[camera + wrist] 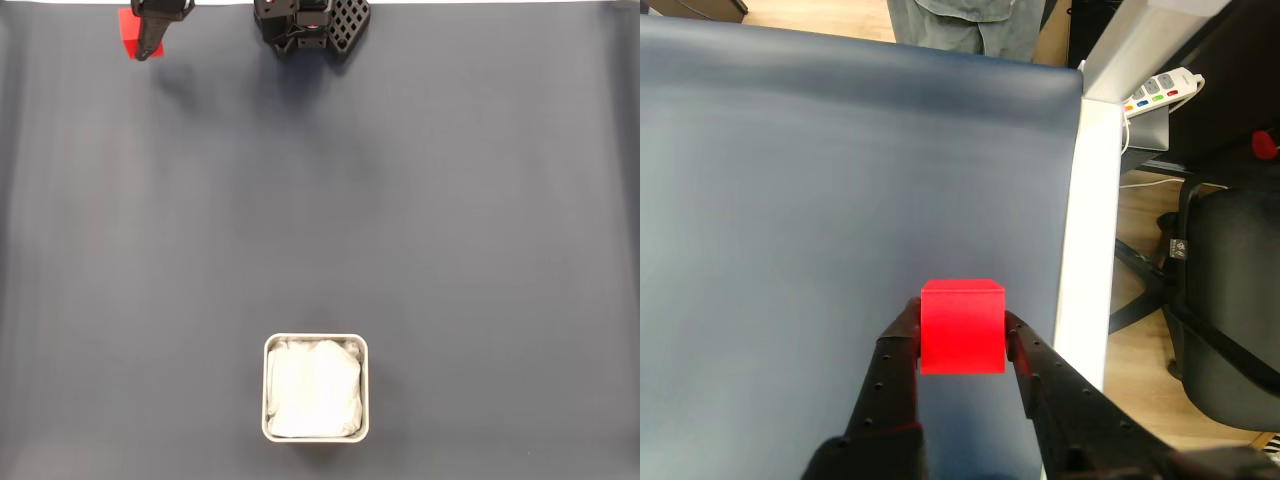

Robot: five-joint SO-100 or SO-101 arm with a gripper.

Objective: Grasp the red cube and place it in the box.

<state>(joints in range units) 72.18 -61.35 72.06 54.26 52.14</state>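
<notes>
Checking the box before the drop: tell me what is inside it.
In the fixed view, the box holds only crumpled white lining. Whatever lies beneath that lining is covered. The red cube sits between the gripper's fingers.

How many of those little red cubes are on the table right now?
1. The red cube sits between the fingers of the claw in the wrist view, near the mat's edge, far from the box. None seems hidden.

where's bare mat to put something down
Fixed view: the whole dark mat between the arm base at the top edge and the box is bare, as are both sides of the box. Crowded only top left, where the gripper holds the red cube.
</notes>
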